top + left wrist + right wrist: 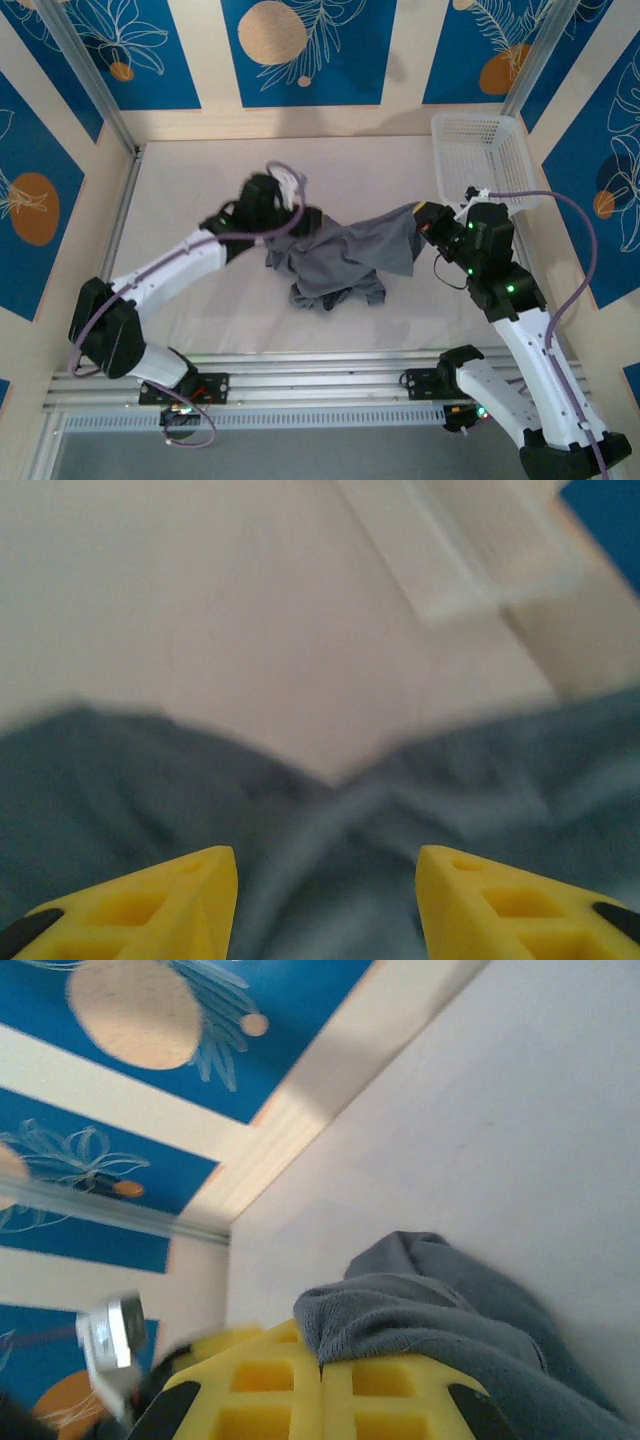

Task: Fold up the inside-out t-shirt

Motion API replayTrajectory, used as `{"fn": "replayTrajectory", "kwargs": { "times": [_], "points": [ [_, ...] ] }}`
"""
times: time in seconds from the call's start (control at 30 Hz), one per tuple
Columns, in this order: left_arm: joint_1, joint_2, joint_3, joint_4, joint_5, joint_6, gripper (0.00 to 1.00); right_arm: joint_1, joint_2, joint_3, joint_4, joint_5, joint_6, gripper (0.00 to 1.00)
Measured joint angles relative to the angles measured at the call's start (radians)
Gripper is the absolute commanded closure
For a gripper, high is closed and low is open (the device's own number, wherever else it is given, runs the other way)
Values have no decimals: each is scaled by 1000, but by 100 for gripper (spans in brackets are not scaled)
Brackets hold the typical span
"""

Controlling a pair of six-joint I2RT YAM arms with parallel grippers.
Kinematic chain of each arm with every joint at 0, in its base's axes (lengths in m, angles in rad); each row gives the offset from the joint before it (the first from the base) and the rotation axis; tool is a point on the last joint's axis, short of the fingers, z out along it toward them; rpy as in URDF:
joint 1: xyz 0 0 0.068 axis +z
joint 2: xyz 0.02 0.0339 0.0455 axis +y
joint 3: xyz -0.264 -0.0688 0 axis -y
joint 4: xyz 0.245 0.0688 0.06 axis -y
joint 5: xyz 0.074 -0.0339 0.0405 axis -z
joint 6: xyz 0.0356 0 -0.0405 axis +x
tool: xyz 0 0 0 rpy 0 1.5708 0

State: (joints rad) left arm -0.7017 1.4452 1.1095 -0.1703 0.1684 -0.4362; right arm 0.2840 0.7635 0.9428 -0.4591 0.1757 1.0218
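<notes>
My left arm ran from its base at the near left, bent sharply at the elbow, the forearm slanting in toward the middle. My left gripper was angled to the right and well above the table, and its yellow fingers stood well apart with nothing between them. My right arm rose from the near right and leaned inward. My right gripper had both yellow fingers pressed together, pinching a fold of the inside-out t-shirt at their tips.
</notes>
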Motion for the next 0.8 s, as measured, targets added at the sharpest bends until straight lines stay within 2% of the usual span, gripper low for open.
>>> {"fn": "replayTrajectory", "kwargs": {
  "times": [0.13, 0.23, 0.33, 0.43, 0.53, 0.57, 0.73, 0.8],
  "points": [
    [-263, -27, -87, -154, -180, -87, 55, 0, 40, -15, -15, 42, 7, 100],
    [-364, -27, -105, -257, -290, -154, 56, 0, 51, -15, -21, 62, 6, 100],
    [-374, -10, -128, -283, -329, -224, 52, 0, 55, -15, -26, 65, 6, 100],
    [-354, 50, -152, -252, -308, -285, 43, 0, 54, -15, -31, 65, 6, 100],
    [-343, 134, -159, -202, -265, -325, 44, 0, 52, -15, -46, 70, 2, 100],
    [-343, 158, -159, -187, -253, -335, 48, 0, 50, -15, -51, 73, 1, 100],
    [-341, 205, -158, -184, -238, -358, 91, 0, 44, -15, -66, 84, -6, 100],
    [-338, 192, -150, -204, -251, -352, 100, 0, 45, -13, -74, 93, -13, 100]
  ]
}}
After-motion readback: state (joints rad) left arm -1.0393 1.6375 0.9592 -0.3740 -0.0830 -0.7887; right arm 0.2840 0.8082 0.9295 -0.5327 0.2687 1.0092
